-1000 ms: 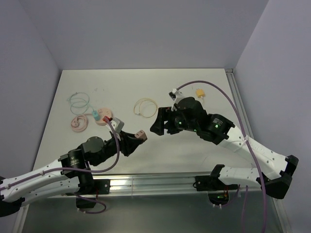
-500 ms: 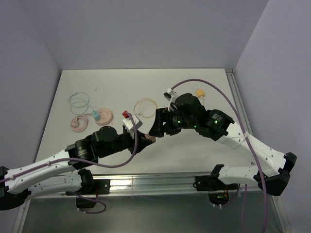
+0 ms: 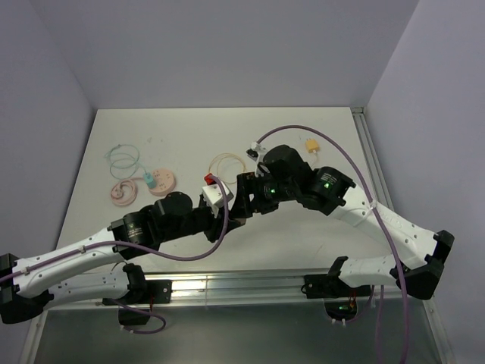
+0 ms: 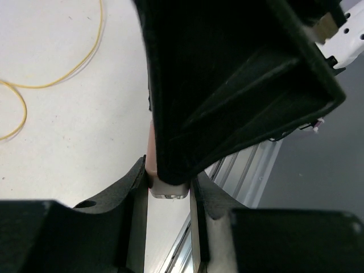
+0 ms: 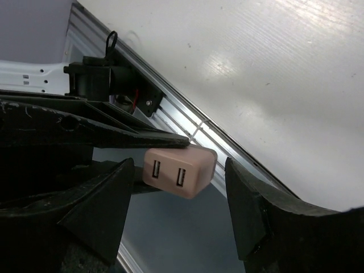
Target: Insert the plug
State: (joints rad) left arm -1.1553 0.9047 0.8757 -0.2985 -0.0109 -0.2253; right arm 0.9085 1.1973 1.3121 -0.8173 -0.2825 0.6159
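A pink charger plug (image 5: 179, 170) with two USB sockets on its face hangs in the air above the middle of the table. My left gripper (image 4: 169, 183) is shut on it, and its base (image 4: 167, 191) shows between the two black fingers. My right gripper (image 5: 181, 199) is open, with one finger (image 5: 102, 199) on either side of the plug and a gap at each side. In the left wrist view a right finger (image 4: 227, 85) covers most of the plug. Seen from above, the two grippers (image 3: 235, 208) meet at mid-table and hide the plug.
On the table lie a yellow cable loop (image 3: 226, 166), a green-blue loop (image 3: 123, 157), a pink coil (image 3: 122, 192), a pink disc (image 3: 161, 181) and a small yellow connector (image 3: 311, 144). An aluminium rail (image 3: 242, 284) runs along the near edge. Walls close three sides.
My left arm has carried the plug to the right, up to the right gripper. The right gripper has come left over it, and its fingers have narrowed a little.
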